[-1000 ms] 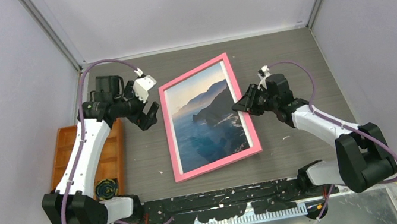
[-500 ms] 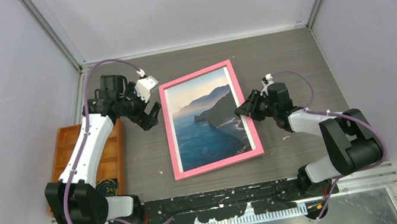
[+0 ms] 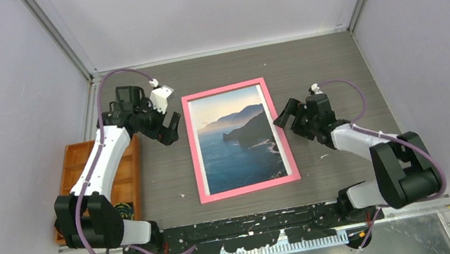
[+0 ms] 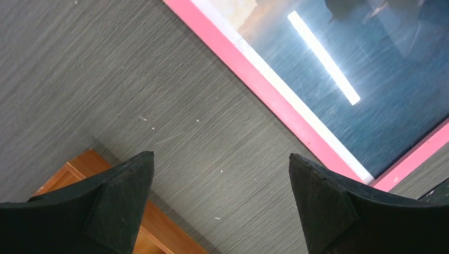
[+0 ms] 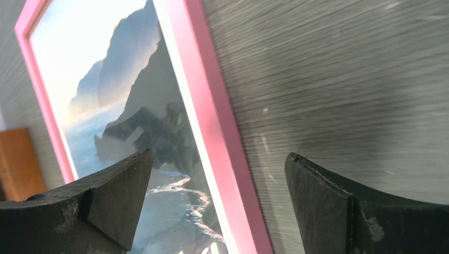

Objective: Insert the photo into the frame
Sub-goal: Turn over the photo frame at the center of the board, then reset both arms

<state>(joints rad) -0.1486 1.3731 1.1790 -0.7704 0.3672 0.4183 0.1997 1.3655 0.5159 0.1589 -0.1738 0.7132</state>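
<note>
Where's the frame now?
Top view: the frame lies flat at mid-table between the left tool and right tool, an orange tray further left.

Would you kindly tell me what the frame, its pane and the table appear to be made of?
Frame: smooth matte pink, painted wood or plastic; the look leaves it open. Pane: glossy clear glass or acrylic, mirroring a light strip. Table: matte grey with fine grain lines, probably wood-look laminate.

Pink frame (image 3: 195,151) flat on table, face-up; sea-and-mountain photo (image 3: 235,140) seated inside.
</note>
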